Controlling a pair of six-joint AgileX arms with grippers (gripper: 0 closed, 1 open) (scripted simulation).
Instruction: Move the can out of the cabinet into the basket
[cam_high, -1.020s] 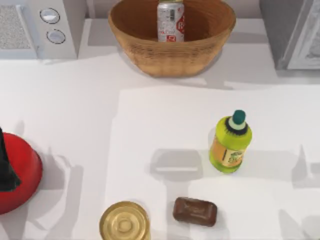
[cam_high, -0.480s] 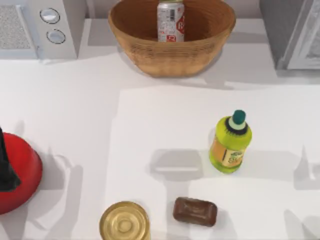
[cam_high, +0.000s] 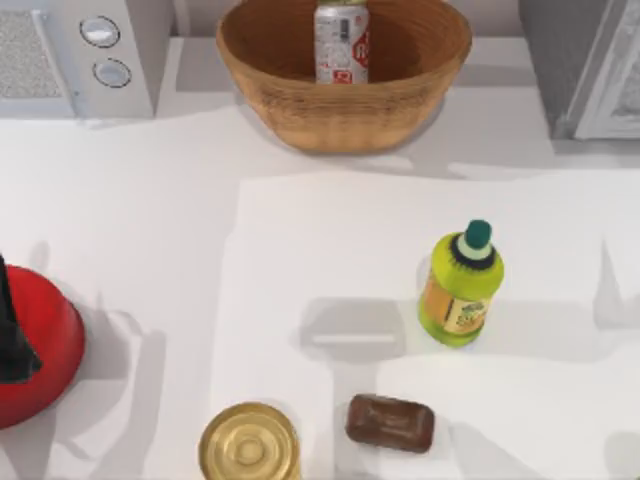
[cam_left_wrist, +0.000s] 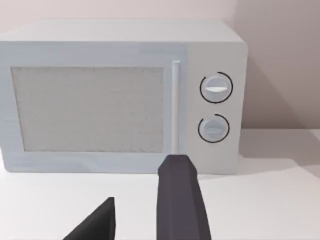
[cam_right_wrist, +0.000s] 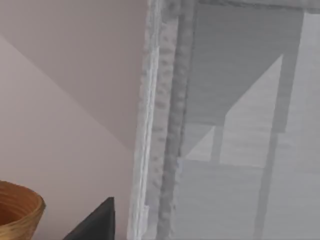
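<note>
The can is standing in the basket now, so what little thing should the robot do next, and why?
Probably nothing more than resting both arms away from the table. The can stands upright inside the basket, not in the cabinet, so the job looks done, and nothing is gripping the can.

The left hand (cam_left_wrist: 137, 215) shows in the left wrist view as two dark fingers (cam_left_wrist: 180, 205) standing apart with an open gap between them, nothing held there, raised above the table. In the right wrist view one dark fingertip of the right hand (cam_right_wrist: 95, 222) juts in, level with that camera.
</note>
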